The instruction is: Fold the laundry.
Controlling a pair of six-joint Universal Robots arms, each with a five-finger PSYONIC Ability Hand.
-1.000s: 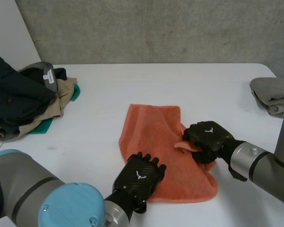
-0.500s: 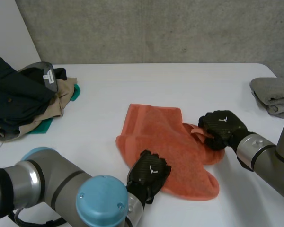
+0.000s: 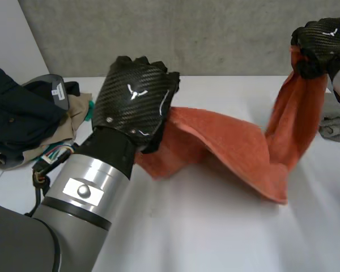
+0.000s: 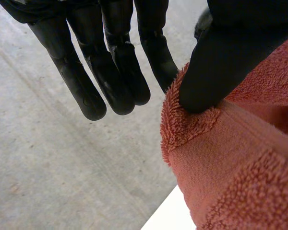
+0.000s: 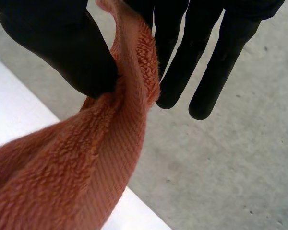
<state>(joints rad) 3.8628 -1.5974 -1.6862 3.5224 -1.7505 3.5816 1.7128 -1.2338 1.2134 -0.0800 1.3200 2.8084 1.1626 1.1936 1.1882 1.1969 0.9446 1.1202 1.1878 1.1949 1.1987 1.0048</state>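
Head view: the orange terry towel hangs unfolded above the white desk, slung between the raised left hand and the higher right hand.

Left wrist view: the thumb and straight fingers pinch the towel's edge.

Right wrist view: that hand pinches the towel likewise.

No fold is made yet, and the heap of dark clothes waits.

Blk carbon-weave left hand, right hand, white logos; silver wrist w/ screw.
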